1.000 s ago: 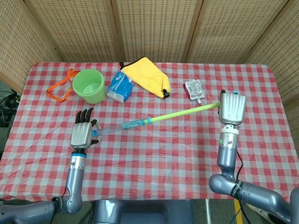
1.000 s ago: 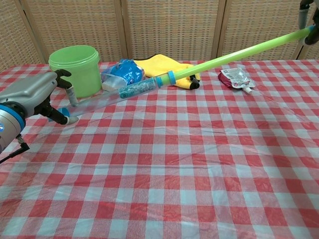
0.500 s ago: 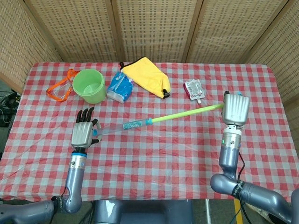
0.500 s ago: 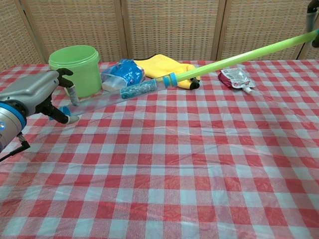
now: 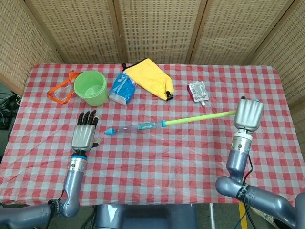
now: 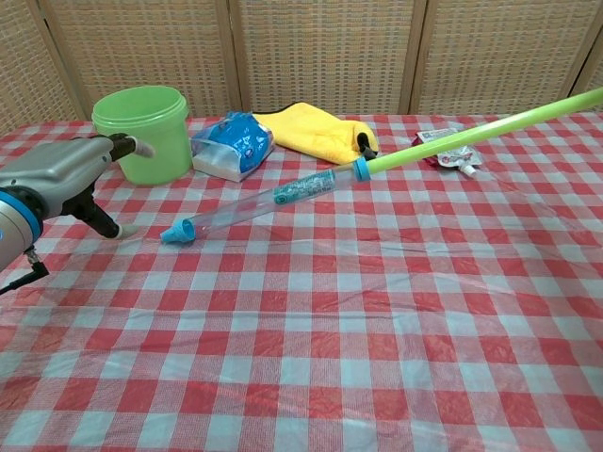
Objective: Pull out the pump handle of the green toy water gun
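The toy water gun lies slanted across the table, with its blue nozzle tip (image 5: pixel 109 130) (image 6: pixel 176 231), clear barrel (image 5: pixel 139 127) (image 6: pixel 273 200) and long green pump handle (image 5: pixel 200 117) (image 6: pixel 471 132). My right hand (image 5: pixel 249 114) grips the far end of the handle at the right, lifted off the cloth; the chest view does not show this hand. My left hand (image 5: pixel 85 136) (image 6: pixel 57 179) sits just left of the nozzle tip, apart from it, fingers spread and holding nothing.
A green bucket (image 5: pixel 90 88) (image 6: pixel 141 127), a blue tissue pack (image 5: pixel 122 88) (image 6: pixel 231 141), a yellow bag (image 5: pixel 150 76) (image 6: pixel 316 132) and orange goggles (image 5: pixel 61 90) stand at the back left. A red pouch (image 5: pixel 198 91) (image 6: pixel 450 151) lies behind the handle.
The whole gun has moved right with my right hand. Its barrel has slipped out of my left hand, which now holds nothing.
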Available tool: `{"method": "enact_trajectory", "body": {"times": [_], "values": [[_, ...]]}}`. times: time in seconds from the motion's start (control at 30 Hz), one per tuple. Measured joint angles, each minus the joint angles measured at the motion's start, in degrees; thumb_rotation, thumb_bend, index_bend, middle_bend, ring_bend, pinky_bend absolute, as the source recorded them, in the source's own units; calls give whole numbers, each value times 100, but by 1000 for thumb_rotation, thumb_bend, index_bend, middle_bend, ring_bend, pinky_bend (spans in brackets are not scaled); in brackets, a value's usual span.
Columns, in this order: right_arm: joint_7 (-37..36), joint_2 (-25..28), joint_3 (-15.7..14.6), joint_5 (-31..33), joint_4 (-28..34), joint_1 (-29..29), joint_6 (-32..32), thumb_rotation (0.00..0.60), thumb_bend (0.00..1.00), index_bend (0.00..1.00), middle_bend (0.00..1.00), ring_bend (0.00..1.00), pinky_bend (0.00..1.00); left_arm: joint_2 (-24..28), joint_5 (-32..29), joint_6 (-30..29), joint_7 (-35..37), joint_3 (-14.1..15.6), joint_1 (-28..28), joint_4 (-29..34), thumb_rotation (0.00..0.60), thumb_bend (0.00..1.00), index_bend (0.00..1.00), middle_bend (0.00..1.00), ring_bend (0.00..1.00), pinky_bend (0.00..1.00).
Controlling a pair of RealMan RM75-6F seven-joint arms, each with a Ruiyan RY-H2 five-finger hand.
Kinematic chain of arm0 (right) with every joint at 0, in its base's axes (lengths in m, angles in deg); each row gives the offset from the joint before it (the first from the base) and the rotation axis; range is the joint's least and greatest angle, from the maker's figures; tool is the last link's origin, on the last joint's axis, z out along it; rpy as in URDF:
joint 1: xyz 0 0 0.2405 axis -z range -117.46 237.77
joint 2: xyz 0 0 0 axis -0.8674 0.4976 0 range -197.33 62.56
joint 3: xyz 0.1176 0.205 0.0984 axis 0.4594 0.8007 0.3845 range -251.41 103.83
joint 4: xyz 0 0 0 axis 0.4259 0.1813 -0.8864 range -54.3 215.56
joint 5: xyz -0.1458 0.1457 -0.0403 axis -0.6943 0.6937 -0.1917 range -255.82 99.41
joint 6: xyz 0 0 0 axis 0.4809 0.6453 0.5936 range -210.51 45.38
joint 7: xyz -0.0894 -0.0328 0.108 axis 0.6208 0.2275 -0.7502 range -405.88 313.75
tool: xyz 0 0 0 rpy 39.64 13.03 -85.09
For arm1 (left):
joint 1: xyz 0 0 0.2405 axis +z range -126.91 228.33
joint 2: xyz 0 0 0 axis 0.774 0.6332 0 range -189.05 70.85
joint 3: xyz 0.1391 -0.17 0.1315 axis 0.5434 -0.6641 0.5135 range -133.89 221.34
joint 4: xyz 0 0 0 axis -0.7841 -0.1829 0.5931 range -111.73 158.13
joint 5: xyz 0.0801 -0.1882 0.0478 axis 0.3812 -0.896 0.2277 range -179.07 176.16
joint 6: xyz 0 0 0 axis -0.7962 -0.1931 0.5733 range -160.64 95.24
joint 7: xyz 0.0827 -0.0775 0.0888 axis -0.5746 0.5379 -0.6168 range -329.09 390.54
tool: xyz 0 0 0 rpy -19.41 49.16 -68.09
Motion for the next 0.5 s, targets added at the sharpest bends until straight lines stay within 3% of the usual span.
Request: {"method": "enact_trajectory", "body": {"times": [0.1, 0.27, 0.43, 0.5], "values": [[508, 23, 10, 392, 124, -4, 95, 600, 251, 369, 746, 760, 715, 81, -9, 2, 7, 8, 11, 127, 600, 307, 0, 0, 0, 0], [1051, 72, 7, 890, 354, -8, 244, 600, 164, 204, 432, 500, 645, 178, 29, -37, 63, 60, 57, 256, 600, 307, 0, 0, 0, 0], [1121, 128, -35, 866, 496, -29, 374, 600, 150, 92, 218, 302, 549, 255, 39, -42, 149, 80, 92, 301, 600, 307, 0, 0, 0, 0], [1062, 161, -63, 761, 561, -26, 407, 600, 149, 77, 143, 213, 460, 301, 87, -63, 212, 99, 118, 338, 600, 307, 0, 0, 0, 0]]}}
